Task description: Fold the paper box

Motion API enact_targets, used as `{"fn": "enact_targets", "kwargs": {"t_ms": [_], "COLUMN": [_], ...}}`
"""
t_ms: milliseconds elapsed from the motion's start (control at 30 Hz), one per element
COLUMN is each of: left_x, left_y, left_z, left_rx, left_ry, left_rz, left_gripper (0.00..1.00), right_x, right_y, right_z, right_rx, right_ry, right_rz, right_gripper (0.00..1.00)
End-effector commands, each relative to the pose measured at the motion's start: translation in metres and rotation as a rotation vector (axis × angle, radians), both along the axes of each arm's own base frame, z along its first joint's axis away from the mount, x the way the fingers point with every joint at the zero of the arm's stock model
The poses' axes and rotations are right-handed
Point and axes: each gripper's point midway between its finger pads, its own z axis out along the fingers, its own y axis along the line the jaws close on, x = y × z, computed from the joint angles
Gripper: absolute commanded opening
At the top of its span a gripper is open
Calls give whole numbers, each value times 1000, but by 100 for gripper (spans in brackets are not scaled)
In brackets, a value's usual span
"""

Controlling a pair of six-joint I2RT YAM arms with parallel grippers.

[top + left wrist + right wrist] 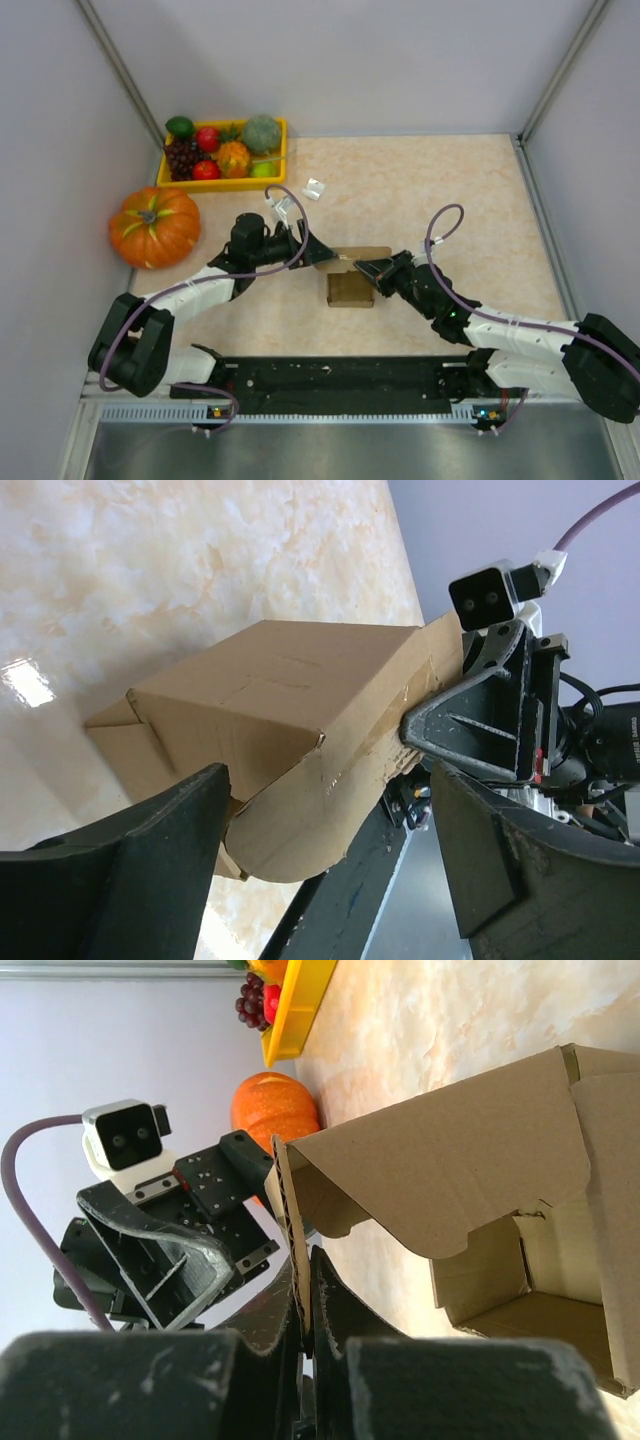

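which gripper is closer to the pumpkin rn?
Left. The left gripper is open at the paper box's left side, on the side toward the pumpkin. The right gripper pinches a box flap from the right, farther from the pumpkin.

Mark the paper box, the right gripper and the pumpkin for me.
paper box (350, 289): top external view, on its square body.
right gripper (305, 1282): right wrist view, between fingertips pinching the flap.
pumpkin (154, 228): top external view, on its orange top.
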Motion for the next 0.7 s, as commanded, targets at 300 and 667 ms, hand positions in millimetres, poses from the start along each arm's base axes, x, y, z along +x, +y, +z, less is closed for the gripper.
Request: {"fn": "enact_targets", "kwargs": {"t_ms": [300, 667], "left_x": [-1, -4], "left_y": [-23, -15], "left_z": [22, 2], "left_rx": [-67, 29], "left_ry": [-71, -93], "left_rz": [-75, -65], "left_gripper": [63, 56], "right_x": [-7, -44], "right_y": [3, -21], "right_z": [-3, -7], "right_rx": [-59, -577], "right_ry": [-18, -155], "right_rz": [44, 350], "right_gripper": [0, 65]}}
